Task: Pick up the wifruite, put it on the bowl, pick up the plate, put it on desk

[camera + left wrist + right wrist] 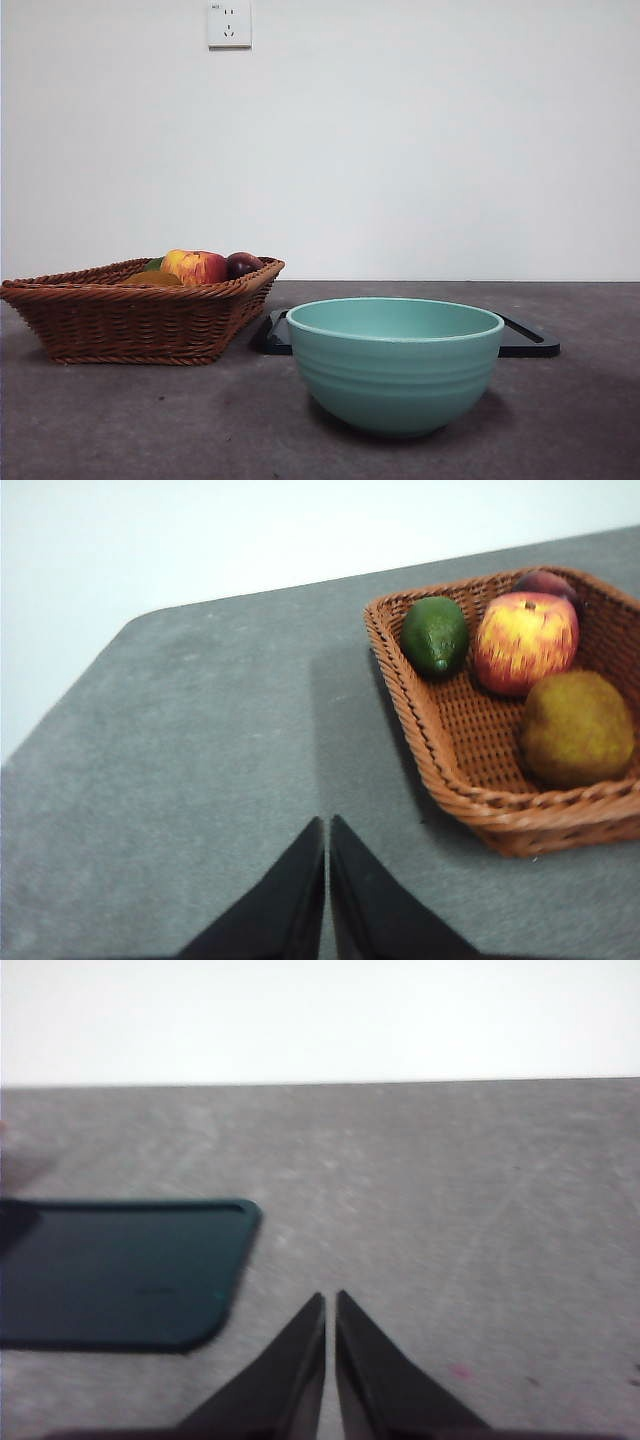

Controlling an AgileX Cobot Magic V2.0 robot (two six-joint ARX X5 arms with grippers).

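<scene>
Only the front view catches the teal bowl (pixel 395 363), ridged and pale-rimmed; the left wrist view shows the basket (pixel 470 780) fruit. Both claws, left (pixel 327 825) and right (pixel 330 1300), are pinched together.

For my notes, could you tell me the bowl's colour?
Teal-green with a pale rim, the bowl shows best in the front view.

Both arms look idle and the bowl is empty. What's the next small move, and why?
Probably open the left gripper and ease it toward the wicker basket: its jaws are shut over bare desk, the fruit sits there, and the bowl holds nothing.
</scene>
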